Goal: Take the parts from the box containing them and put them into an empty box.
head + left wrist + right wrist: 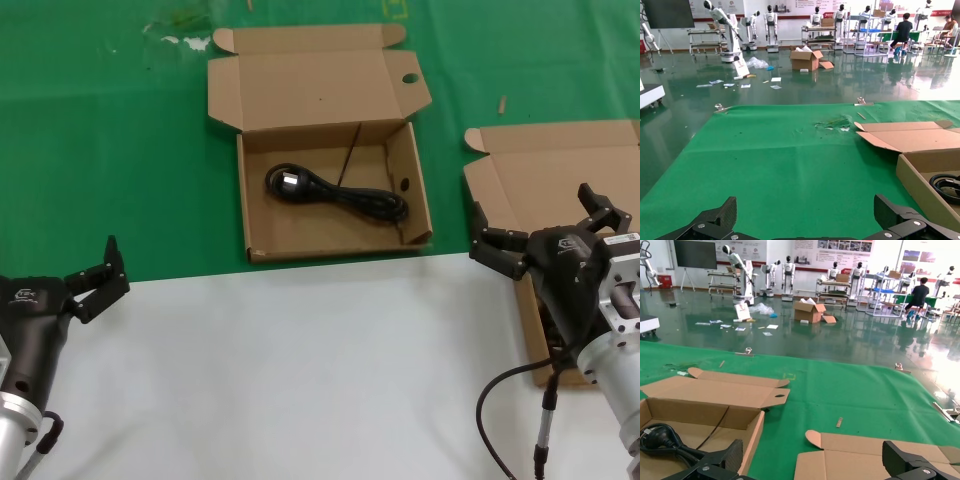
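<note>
One black coiled power cord (335,193) with a pale plug face lies in the centre cardboard box (262,190), the one with a round hole in its lid flap and another in its side wall. The same cord (660,437) also shows in the right wrist view. A second brown box (560,165) with no visible holes stands at the right. My right gripper (545,222) hovers open over it and hides its inside. In the right wrist view this gripper (815,460) holds nothing. My left gripper (100,278) waits open and empty at the far left, seen as (807,215) in its own view.
Green cloth (120,150) covers the far part of the table and a white surface (300,370) the near part. Both box lids lie folded back away from me. A small scrap (502,103) lies on the cloth just beyond the right box's lid.
</note>
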Robot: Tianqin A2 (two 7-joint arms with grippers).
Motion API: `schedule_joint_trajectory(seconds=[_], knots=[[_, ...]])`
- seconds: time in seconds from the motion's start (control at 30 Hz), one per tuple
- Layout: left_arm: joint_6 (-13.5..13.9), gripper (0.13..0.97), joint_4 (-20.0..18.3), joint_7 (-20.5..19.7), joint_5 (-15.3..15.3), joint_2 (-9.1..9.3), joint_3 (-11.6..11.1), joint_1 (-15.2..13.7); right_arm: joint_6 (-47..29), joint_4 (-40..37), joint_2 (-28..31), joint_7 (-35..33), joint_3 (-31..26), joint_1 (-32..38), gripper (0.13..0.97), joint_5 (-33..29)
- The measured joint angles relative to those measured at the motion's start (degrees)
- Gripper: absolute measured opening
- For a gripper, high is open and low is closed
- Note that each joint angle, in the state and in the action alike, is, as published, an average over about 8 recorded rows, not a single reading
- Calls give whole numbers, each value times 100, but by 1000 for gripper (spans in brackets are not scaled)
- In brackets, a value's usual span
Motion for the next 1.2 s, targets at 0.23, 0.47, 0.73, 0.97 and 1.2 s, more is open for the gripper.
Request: schedule_joint_trajectory(seconds=[0.23, 0.47, 0.73, 0.97, 1.2], knots=[[0, 966, 0, 0, 0, 0, 0, 0, 0, 0, 0, 0, 0, 0, 966, 0], [0, 966, 0, 0, 0, 0, 0, 0, 0, 0, 0, 0, 0, 0, 966, 0], [0, 966, 0, 0, 0, 0, 0, 0, 0, 0, 0, 0, 0, 0, 966, 0], [0, 966, 0, 0, 0, 0, 0, 0, 0, 0, 0, 0, 0, 0, 966, 0], [0, 966, 0, 0, 0, 0, 0, 0, 0, 0, 0, 0, 0, 0, 966, 0]])
